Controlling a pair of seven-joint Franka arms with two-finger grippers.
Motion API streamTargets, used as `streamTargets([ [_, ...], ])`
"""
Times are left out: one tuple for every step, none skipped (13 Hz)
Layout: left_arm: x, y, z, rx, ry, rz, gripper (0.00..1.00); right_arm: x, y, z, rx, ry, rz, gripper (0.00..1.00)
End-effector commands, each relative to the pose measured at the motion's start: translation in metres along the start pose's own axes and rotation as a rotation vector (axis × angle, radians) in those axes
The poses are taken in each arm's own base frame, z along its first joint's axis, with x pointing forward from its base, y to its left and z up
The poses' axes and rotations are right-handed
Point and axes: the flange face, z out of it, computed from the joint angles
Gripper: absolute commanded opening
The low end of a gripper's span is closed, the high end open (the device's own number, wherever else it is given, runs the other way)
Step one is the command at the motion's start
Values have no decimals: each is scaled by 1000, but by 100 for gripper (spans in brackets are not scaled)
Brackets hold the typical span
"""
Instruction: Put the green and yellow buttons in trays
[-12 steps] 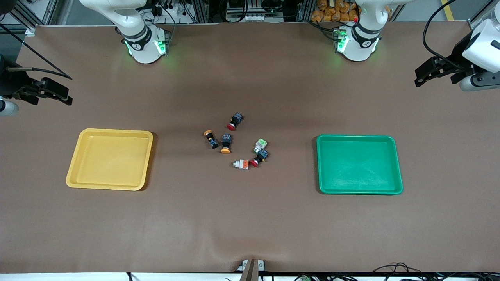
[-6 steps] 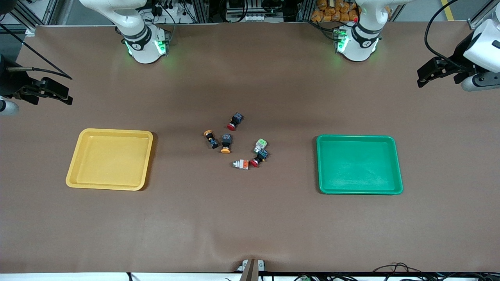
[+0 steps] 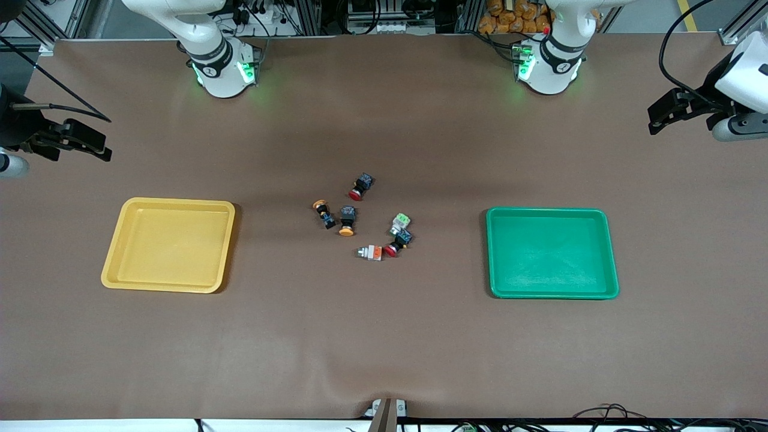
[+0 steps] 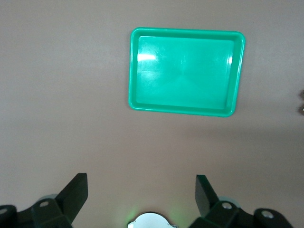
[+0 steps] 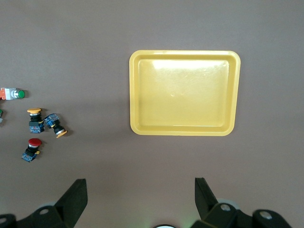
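Note:
The yellow tray lies toward the right arm's end of the table and the green tray toward the left arm's end. Both are empty. Between them lie two yellow buttons and the pale green button. My left gripper is open and empty, high up at the left arm's end. In the left wrist view it looks down on the green tray. My right gripper waits open and empty. In the right wrist view it looks down on the yellow tray and the yellow buttons.
Two red-capped switches and a white-and-orange switch lie among the buttons. The brown mat covers the table. Both arm bases stand along the table edge farthest from the front camera.
My left gripper has drawn back toward the left arm's end of the table. The right arm, trays and buttons have not moved.

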Motion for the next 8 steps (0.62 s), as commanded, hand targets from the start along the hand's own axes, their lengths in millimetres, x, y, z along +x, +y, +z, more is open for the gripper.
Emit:
streamTargets([
  [-2, 0, -1, 23, -2, 16, 100, 0, -1, 4, 10, -2, -2, 100],
  [-2, 0, -1, 23, -2, 16, 100, 1, -1, 5, 12, -5, -2, 100],
  [-2, 0, -1, 23, -2, 16, 100, 1, -1, 8, 11, -10, -2, 100],
  [-2, 1, 0, 23, -4, 18, 100, 1, -1, 8, 11, -10, -2, 100],
  [-2, 1, 0, 21, -4, 18, 100, 1, 2, 8, 12, -14, 2, 100],
  [-2, 1, 0, 21, -2, 18, 100, 1, 2, 9, 13, -14, 4, 100],
  [-2, 2, 0, 18, -2, 19, 100, 4, 1, 12, 13, -22, -7, 100],
  [-1, 3, 0, 17, -2, 20, 100, 9, -3, 23, 11, -46, -12, 100],
])
